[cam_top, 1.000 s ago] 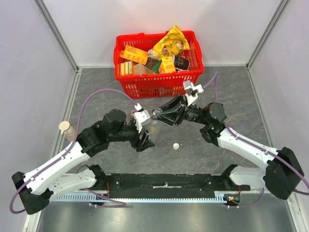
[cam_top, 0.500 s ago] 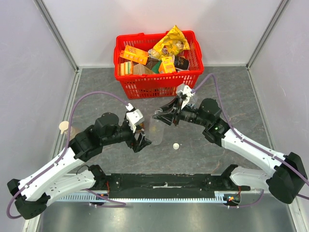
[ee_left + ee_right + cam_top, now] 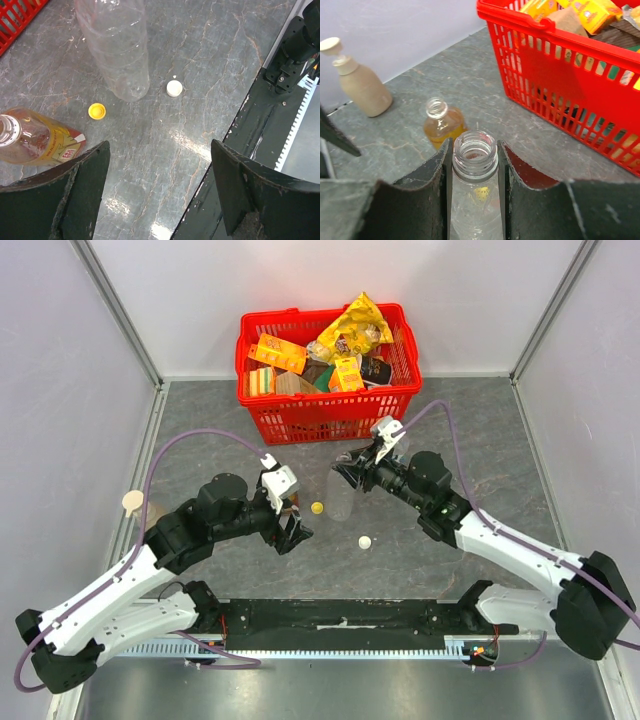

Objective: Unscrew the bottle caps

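Jaws of the right gripper [image 3: 475, 159] close narrowly on the bare threaded neck of the clear bottle [image 3: 117, 45], which stands upright with its mouth uncovered. The left gripper [image 3: 160, 150] hangs wide open above the table [image 3: 210, 30], holding nothing. The yellow cap [image 3: 97, 111] lies on the table just beside the clear bottle's base, the white cap [image 3: 174, 88] near its other side. The amber bottle [image 3: 442, 125], also uncapped, has a yellow label too blurred to read, partly hidden by a left finger. Packet print in the red basket [image 3: 530, 25] is illegible.
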